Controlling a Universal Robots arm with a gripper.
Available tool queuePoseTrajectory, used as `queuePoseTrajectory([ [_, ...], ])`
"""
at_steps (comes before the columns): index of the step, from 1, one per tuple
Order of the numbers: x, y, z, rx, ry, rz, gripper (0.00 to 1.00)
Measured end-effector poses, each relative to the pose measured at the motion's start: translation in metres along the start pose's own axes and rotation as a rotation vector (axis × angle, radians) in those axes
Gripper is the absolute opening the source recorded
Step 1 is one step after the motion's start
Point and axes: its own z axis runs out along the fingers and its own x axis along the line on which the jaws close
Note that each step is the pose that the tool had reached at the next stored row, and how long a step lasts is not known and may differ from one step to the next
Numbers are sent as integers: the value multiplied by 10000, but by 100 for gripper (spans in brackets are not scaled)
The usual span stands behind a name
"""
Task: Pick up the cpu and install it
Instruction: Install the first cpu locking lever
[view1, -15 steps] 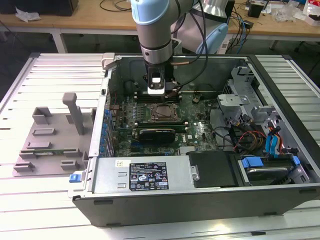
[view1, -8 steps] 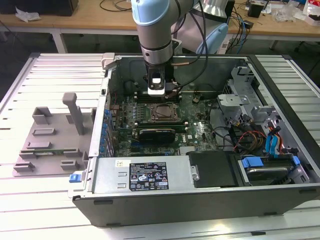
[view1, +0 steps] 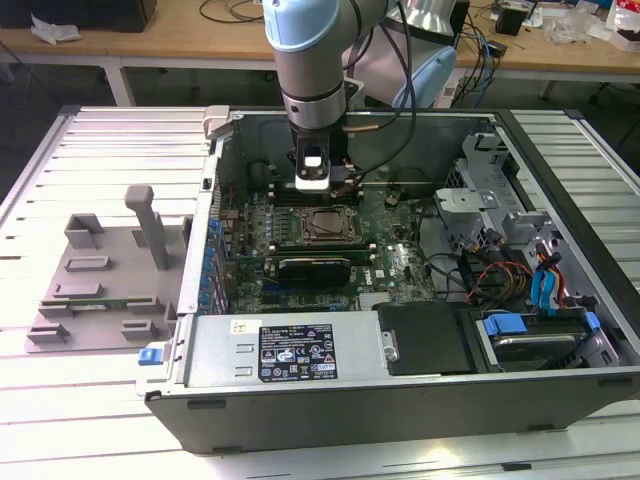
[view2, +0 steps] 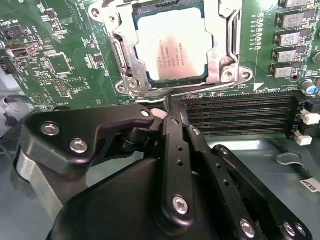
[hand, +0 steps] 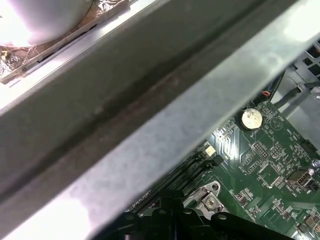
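Gripper (view2: 167, 107) above motherboard (view2: 65, 65); cpu (view2: 171, 42) seated in socket.

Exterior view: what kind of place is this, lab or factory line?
Likely a robotics lab bench: an open computer case on a slatted table, a grey fixture plate beside it, cluttered desks with cables behind.

Arm (view1: 310, 60) points straight down, claw (view2: 170, 107) closed, empty.

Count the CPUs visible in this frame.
1. The CPU sits in the socket frame on the motherboard, beyond the gripper, seen in the second wrist view. Others may be hidden.
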Motion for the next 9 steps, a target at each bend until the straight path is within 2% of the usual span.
queuePoseTrajectory([
  [9,-4,-1,25,14,-29,144,11],
])
